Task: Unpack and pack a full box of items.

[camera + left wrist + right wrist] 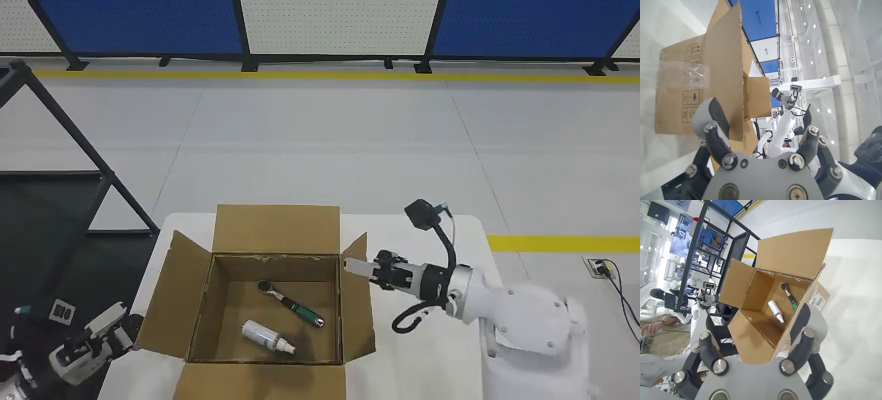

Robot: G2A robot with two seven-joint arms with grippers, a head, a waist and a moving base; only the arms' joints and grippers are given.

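Note:
An open cardboard box (275, 228) stands on the white table (430, 375) with its flaps spread. Inside lie a ratchet wrench (290, 300) with a green handle and a white spray bottle (268, 337); both also appear in the right wrist view, the wrench (790, 294) beside the bottle (776, 311). My right gripper (352, 266) is open at the box's right flap, and the edge of that flap (783, 332) runs between its spread fingers (757, 321). My left gripper (115, 325) is open and holds nothing, raised beside the box's left flap (721, 62).
A black metal rack (60, 150) stands left of the table. A strip of clear packing tape (683, 73) is stuck to the box's outer side. Bare tabletop lies right of the box around the right arm.

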